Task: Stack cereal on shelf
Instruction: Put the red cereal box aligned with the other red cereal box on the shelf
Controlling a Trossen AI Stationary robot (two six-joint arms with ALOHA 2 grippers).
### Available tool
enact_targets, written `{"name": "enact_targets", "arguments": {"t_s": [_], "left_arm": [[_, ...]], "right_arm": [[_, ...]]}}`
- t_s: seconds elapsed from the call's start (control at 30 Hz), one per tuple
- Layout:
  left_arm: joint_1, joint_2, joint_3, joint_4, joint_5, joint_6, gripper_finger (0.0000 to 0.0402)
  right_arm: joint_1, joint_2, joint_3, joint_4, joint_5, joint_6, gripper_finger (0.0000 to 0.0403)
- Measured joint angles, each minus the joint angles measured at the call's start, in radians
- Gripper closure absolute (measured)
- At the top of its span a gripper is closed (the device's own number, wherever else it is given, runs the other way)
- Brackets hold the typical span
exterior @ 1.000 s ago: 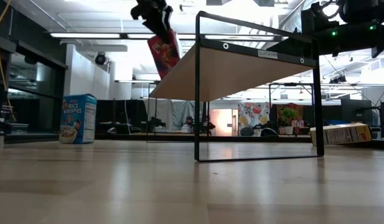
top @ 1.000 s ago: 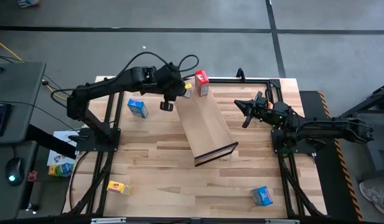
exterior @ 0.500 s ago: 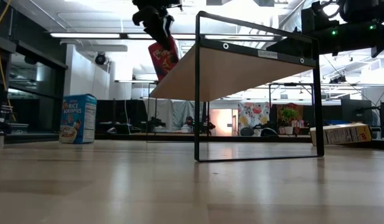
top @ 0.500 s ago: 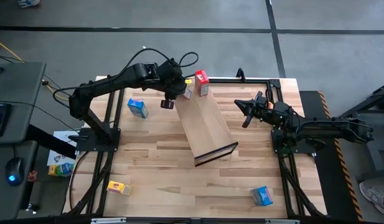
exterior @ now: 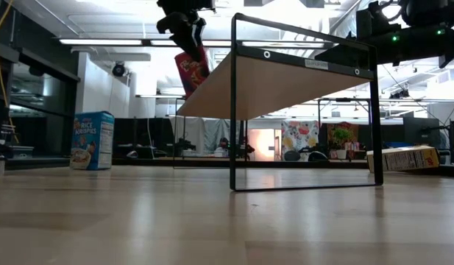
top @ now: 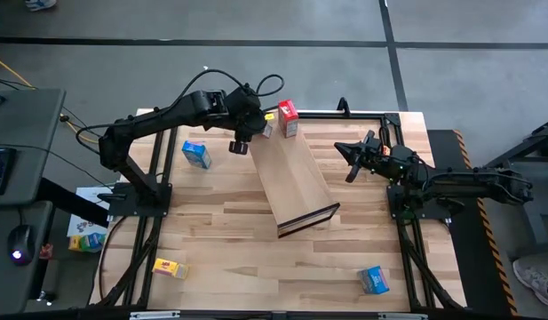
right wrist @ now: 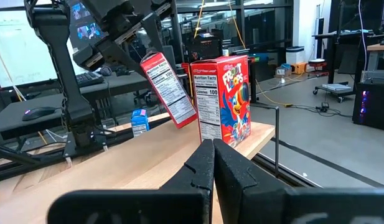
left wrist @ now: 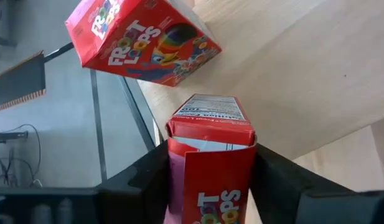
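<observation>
The long light-wood shelf panel with a thin dark rim [top: 293, 178] runs diagonally across the middle of the butcher-block tabletop [top: 220, 240], raised on its dark frame, its dark end lip toward the near side. At its far end, close to the table's back edge, 1 red printed cardboard cereal box [top: 289, 118] stands upright on the panel. Just beside it, the left gripper [top: 263, 130] holds a 2nd red cereal box [left wrist: 210, 162] tilted over the panel's far corner; the 2 dark fingers [left wrist: 145, 180] sit against the box's 2 sides, and whether the box's lower end touches the panel cannot be told. In the right wrist view this tilted box leans close to the upright one, with a narrow gap between them.

The rest of the panel is bare wood, with open room toward its near end. The right gripper [top: 352, 160] waits beside the shelf's right side with fingers pressed together, holding nothing.

Well apart lie a blue box [top: 196, 155] left of the shelf, a yellow box [top: 170, 267] near the front left corner, and another blue box [top: 374, 280] near the front right.
</observation>
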Motion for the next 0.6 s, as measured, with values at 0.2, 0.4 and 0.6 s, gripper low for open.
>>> {"name": "enact_targets", "arguments": {"t_s": [0.2,0.4,0.6], "left_arm": [[-0.002,0.000,0.000,0.011,-0.002,0.001,0.0176],[-0.015,0.000,0.000,0.049,0.005,0.023,0.0165],[-0.016,0.000,0.000,0.060,-0.014,0.050,0.0166]], "right_arm": [[0.000,0.000,0.000,0.000,0.000,0.000,0.0403],[0.000,0.000,0.000,0.000,0.000,-0.003,0.0403],[0.000,0.000,0.000,0.000,0.000,-0.003,0.0403]]}}
